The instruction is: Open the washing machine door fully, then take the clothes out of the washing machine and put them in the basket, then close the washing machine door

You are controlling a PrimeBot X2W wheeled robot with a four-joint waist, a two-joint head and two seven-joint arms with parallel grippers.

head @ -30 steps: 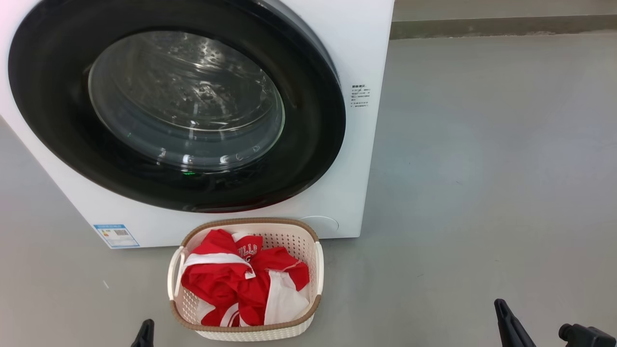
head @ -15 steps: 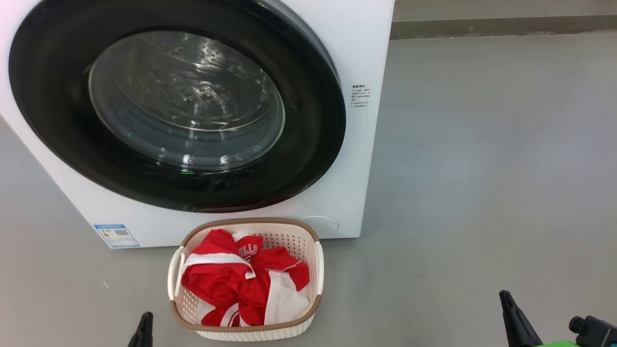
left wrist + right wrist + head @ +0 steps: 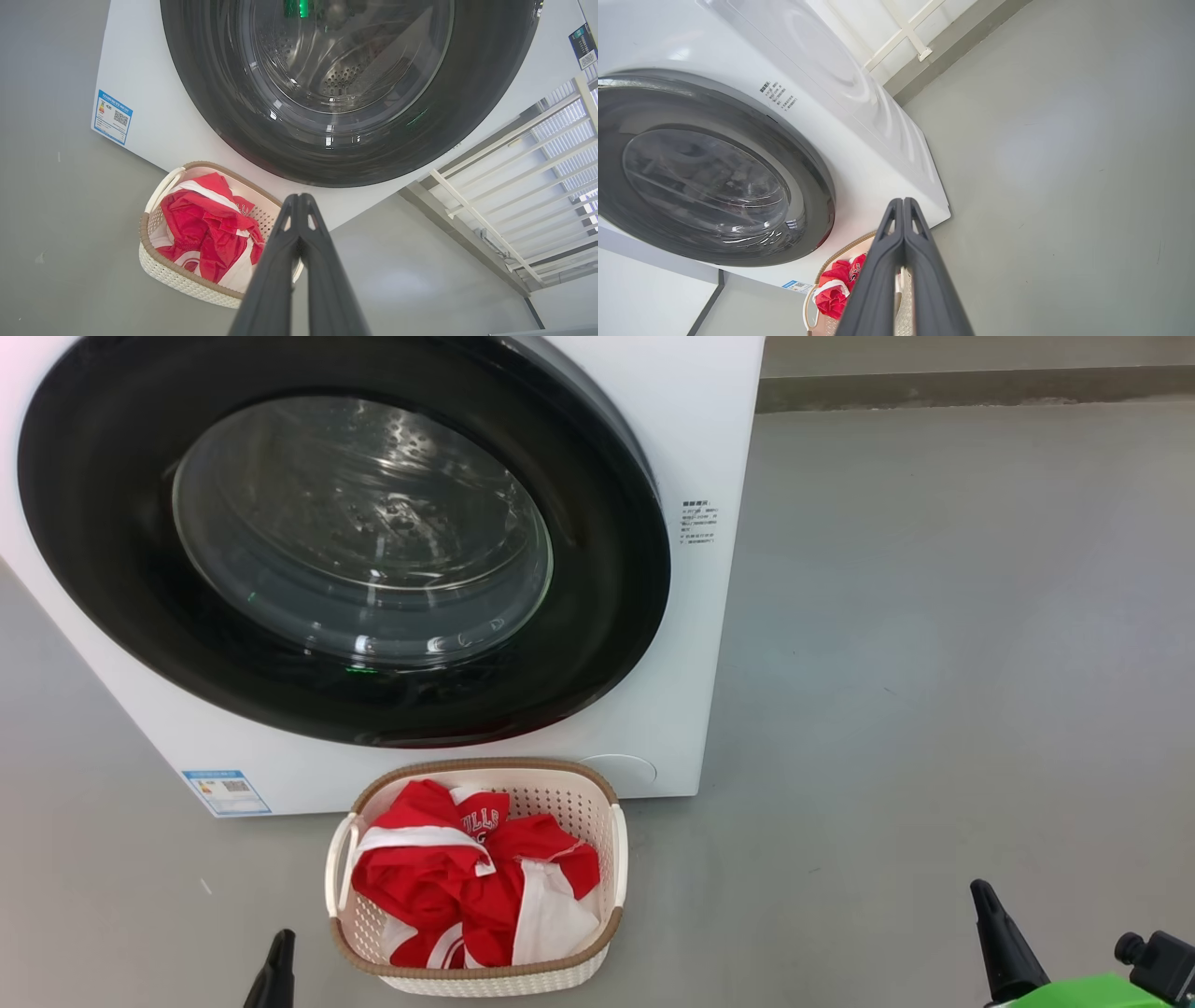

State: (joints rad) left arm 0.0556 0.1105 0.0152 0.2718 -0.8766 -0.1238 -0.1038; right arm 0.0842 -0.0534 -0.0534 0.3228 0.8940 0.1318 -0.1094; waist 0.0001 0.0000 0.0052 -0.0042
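— Condition of the washing machine door (image 3: 597, 616)?
— Found shut flush on the white washing machine (image 3: 719, 420); noted glossy black rim, bulged clear glass, steel drum behind.
— And the clothes (image 3: 420, 887), any markings?
— Logged as red and white, heaped in the cream basket (image 3: 485, 973) just before the machine's foot; read "ULLS" in white lettering (image 3: 483, 821); found blue label (image 3: 225, 791) and small black print (image 3: 698, 523) illegible.
— And the left gripper (image 3: 299, 201), the right gripper (image 3: 903, 204)?
— Found both pinched tight, holding nothing.

This looks like a plain laundry room: a white front-loading washing machine (image 3: 140, 70) stands on smooth grey floor (image 3: 70, 233) ahead of the left gripper (image 3: 299, 199). A cream perforated plastic laundry basket (image 3: 177, 280) sits left of its tips, white slatted railing (image 3: 467, 212) to their right.
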